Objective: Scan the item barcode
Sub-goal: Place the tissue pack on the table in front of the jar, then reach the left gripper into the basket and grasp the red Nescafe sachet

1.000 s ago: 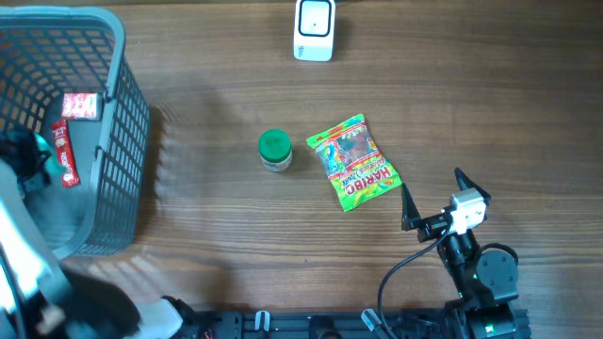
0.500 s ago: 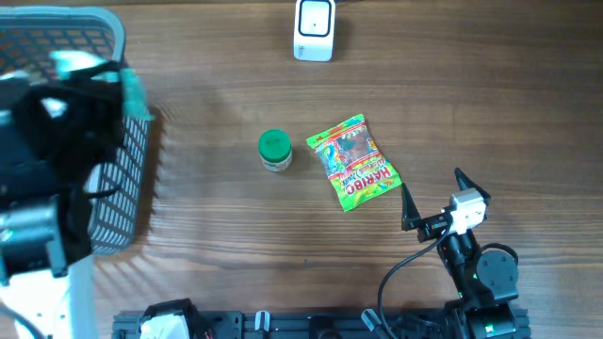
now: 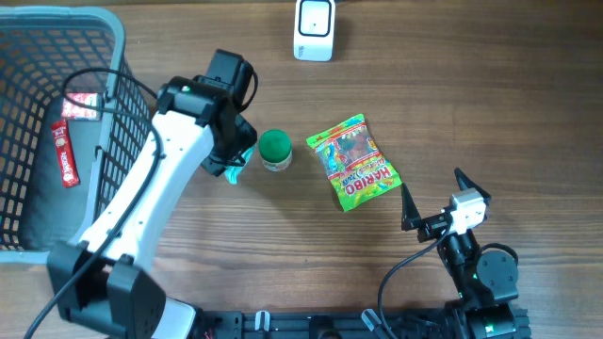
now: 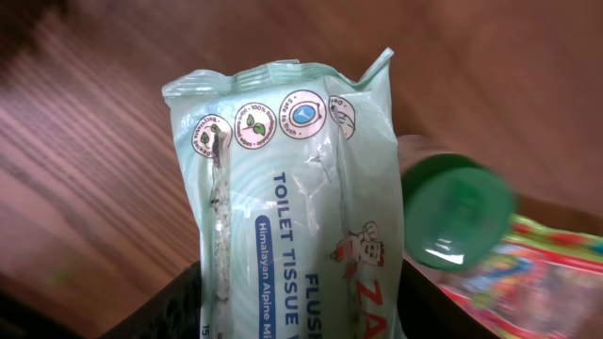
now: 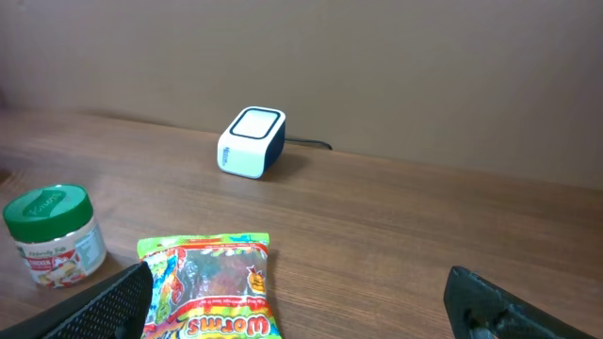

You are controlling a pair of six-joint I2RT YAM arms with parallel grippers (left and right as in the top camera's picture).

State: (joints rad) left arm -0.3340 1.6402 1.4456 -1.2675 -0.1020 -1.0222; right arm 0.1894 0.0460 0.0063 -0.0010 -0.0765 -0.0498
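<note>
Left wrist view: the left gripper [image 4: 298, 313] clasps the toilet tissue pack [image 4: 292, 188] across its lower body, just beside the green-lidded jar [image 4: 459, 209]; the pack looks light, soft and slippery-filmed.

Glossy, crinkled plastic tissue pack [image 4: 292, 207]; matt wood-grain table [image 4: 94, 141].

The jar [image 3: 275, 149] sits between the tissue pack [image 4: 283, 188] and the candy bag [image 3: 355, 162]. The scanner [image 3: 314, 28] is behind them, and the basket [image 3: 121, 56] on the left seemingly holds packets [image 3: 64, 155].

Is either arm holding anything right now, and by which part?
The left gripper holds the toilet tissue pack by one end, the rest sticking out past its fingers. The right gripper is open and empty.
</note>
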